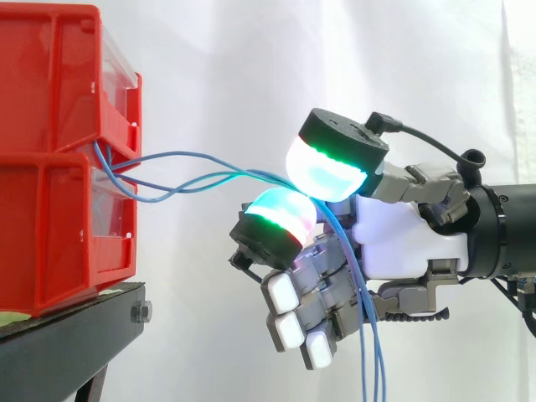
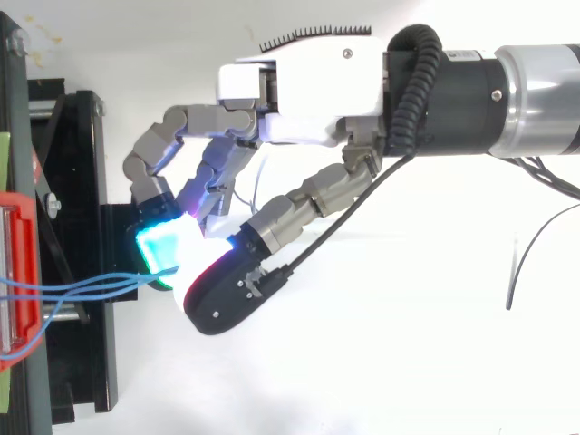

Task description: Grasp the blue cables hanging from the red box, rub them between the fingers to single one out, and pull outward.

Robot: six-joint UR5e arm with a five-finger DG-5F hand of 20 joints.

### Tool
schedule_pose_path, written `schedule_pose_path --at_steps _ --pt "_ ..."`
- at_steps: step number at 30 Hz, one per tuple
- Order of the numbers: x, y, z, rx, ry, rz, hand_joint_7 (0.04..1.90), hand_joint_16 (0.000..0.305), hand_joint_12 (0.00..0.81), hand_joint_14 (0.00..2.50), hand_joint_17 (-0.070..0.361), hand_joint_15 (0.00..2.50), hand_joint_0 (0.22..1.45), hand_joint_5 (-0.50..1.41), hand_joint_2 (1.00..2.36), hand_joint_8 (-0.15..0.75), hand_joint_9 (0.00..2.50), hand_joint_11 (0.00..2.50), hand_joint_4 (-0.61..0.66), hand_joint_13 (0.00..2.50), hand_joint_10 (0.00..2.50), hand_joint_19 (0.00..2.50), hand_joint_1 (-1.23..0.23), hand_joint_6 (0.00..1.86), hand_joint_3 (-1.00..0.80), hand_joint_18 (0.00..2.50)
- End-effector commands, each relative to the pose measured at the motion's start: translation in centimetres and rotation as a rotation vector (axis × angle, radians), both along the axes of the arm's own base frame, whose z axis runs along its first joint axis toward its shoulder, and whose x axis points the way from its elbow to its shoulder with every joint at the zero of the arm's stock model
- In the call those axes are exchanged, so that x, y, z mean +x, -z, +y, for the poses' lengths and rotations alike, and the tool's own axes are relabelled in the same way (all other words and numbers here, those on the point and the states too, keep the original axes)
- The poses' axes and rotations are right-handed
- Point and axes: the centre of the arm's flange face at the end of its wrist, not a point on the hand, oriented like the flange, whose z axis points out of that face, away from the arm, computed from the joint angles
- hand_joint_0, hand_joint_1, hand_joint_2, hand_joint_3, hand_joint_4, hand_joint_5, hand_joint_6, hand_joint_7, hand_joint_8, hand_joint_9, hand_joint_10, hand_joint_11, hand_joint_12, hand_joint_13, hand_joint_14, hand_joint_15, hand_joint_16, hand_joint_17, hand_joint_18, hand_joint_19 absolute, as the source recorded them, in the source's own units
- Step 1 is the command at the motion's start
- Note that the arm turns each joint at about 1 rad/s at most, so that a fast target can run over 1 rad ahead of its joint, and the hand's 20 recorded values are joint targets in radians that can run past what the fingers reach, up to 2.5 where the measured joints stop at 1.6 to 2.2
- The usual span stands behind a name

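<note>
Hand [image 1: 402, 239] comes in from rt, closed on the blue cables [image 1: 255, 174]: they're pinched betw two glowing pads [image 1: 327, 172], cyan w/ green edge, one above the other in side view. Other fingers curl below the pinch. Cables leave the gap betw the two stacked red bins [image 1: 50, 92] at left, cross open air to the pinch, then drop past the palm & off the bottom edge. Bins sit on a black stand [image 1: 67, 335]. Top view: cables [image 2: 91, 285] run close together from bin to pads. White curtain [image 1: 251, 67] behind
</note>
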Motion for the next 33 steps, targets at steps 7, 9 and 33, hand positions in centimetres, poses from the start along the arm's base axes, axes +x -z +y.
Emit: schedule_pose_path --at_steps 7,9,33 --pt "-0.04 0.06 0.01 0.000 0.000 0.005 1.32 0.040 0.328 0.02 0.090 0.55 0.82 -0.18 1.00 0.191 0.82 0.39 -0.29 0.79 0.01 0.57 -0.92 0.92 -0.47 0.72" --pt "-0.04 0.06 0.02 0.001 -0.001 0.005 1.33 0.040 0.328 0.02 0.090 0.54 0.83 -0.18 1.00 0.189 0.82 0.38 -0.27 0.79 0.01 0.57 -0.92 0.92 -0.46 0.72" --pt "-0.04 0.07 0.13 0.000 -0.001 0.006 1.11 0.041 0.343 0.02 0.092 0.58 0.59 -0.12 1.00 0.198 0.93 0.33 -0.05 0.84 0.01 0.64 -0.64 0.86 -0.43 0.74"
